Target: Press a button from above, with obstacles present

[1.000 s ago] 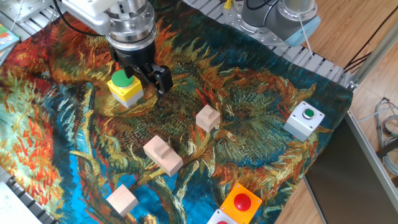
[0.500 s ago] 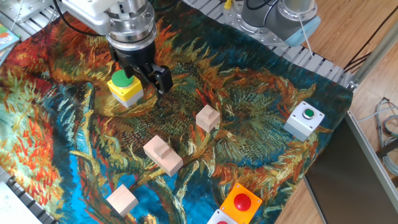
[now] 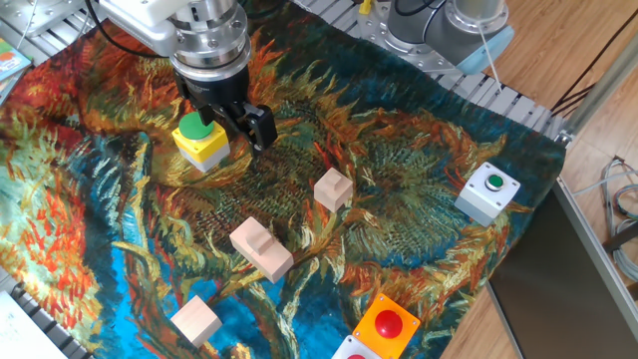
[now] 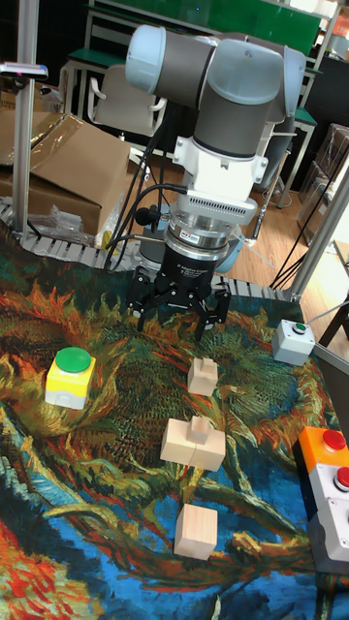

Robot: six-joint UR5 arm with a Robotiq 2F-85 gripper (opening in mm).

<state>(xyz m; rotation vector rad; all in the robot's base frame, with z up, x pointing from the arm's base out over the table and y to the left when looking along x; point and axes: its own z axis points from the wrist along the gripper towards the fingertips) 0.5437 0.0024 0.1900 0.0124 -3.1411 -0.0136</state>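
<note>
In the fixed view the yellow-boxed button (image 3: pixel 202 140) sits far left on the cloth (image 3: pixel 429 160) with the claw (image 3: pixel 231 122) close behind it and three wooden blocks (image 3: pixel 262 248) lying apart nearer the camera, all unchanged from half a second ago, while the tall view shows the claw (image 4: pixel 179 312) spread open, right of the button (image 4: pixel 70 376).

From where I stand, the grey robot arm (image 4: pixel 228 73) is made of fat tube sections closed by rounded pale blue end caps (image 4: pixel 145 53). Under them come a white collar (image 4: pixel 221 165), a silvery ribbed metal ring (image 4: pixel 208 218) and a black drum (image 4: pixel 189 263) with small white lettering. The black three-finger pincer (image 4: pixel 179 318) has chunky, angular fingers (image 4: pixel 143 308). Thin black cables (image 4: pixel 145 208) loop beside the wrist. In the fixed view the arm's round grey base (image 3: pixel 429 25) shows a pale blue part.
</note>
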